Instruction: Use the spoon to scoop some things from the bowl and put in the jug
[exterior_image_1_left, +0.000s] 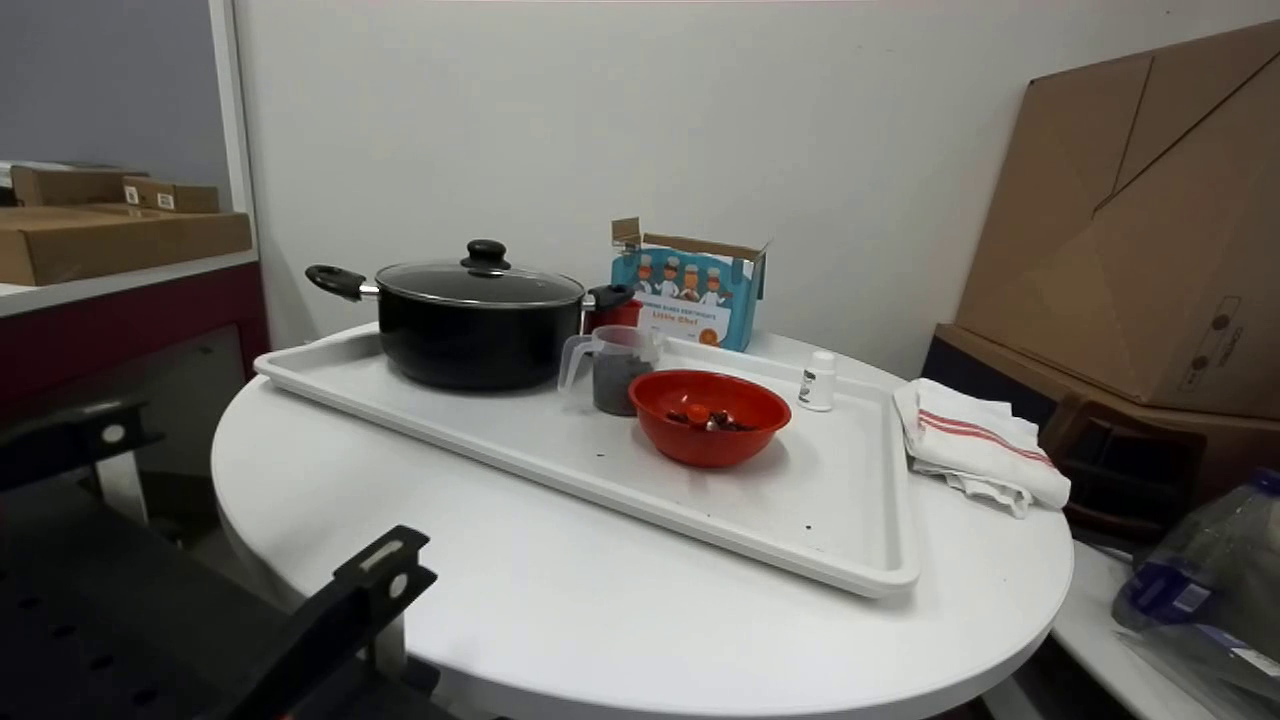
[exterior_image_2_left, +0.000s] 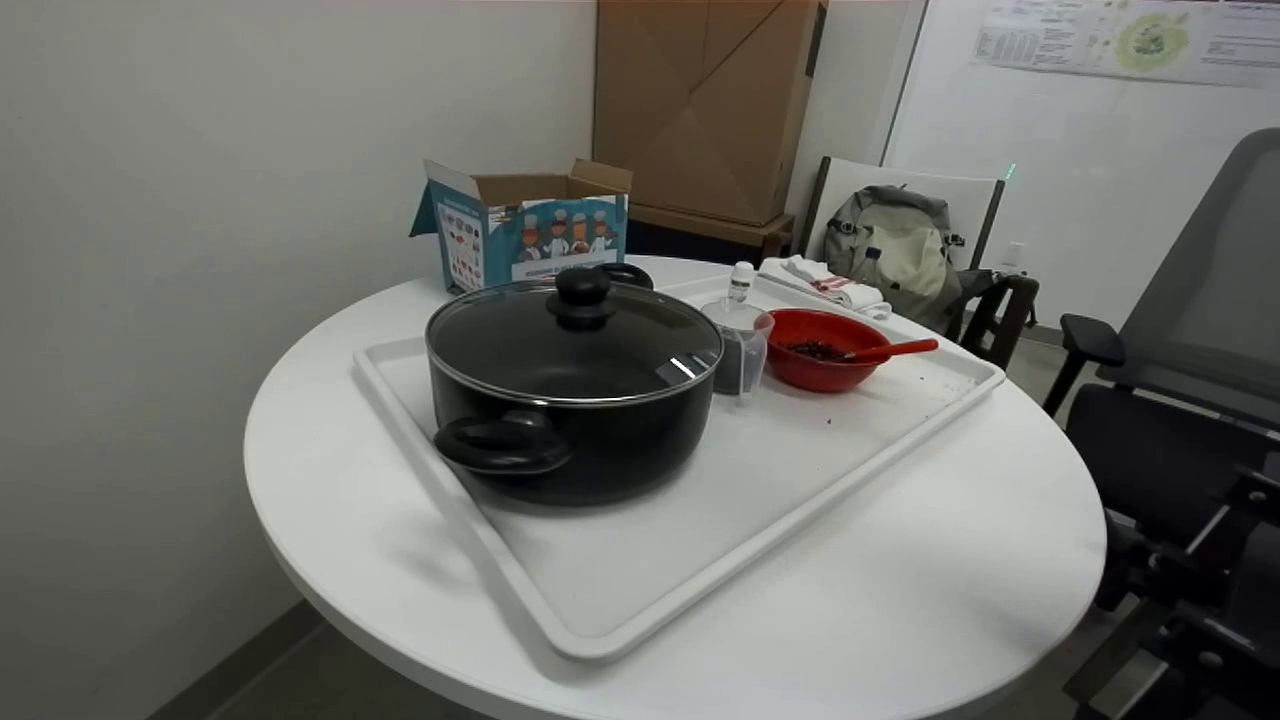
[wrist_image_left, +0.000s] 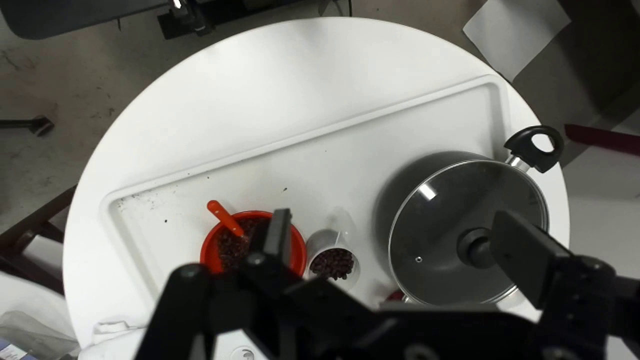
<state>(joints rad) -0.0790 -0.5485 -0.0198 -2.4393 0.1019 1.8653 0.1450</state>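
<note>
The red bowl (exterior_image_1_left: 700, 440) stands on the white tray (exterior_image_1_left: 520, 462) with dark bits inside; it also shows in an exterior view (exterior_image_2_left: 818, 376) and the wrist view (wrist_image_left: 298, 245). A red-handled spoon (exterior_image_2_left: 900, 349) rests in it, handle over the rim, also in the wrist view (wrist_image_left: 224, 218). The jug (exterior_image_1_left: 615, 385), a small clear-walled, handled cup, stands upright beside the bowl; the wrist view shows dark beans in the jug (wrist_image_left: 320, 242). My gripper (wrist_image_left: 391, 230) is wide open and empty, high above the table, and out of the exterior views. One finger partly hides the bowl.
A large black lidded pot (exterior_image_2_left: 575, 430) stands beside the jug. A small white bottle (exterior_image_1_left: 818, 382) is behind the bowl. A folded towel (exterior_image_1_left: 975, 445) lies past the tray's end. A blue box (exterior_image_1_left: 690, 295) is behind the tray. A black frame (exterior_image_1_left: 390, 580) stands at the table's edge.
</note>
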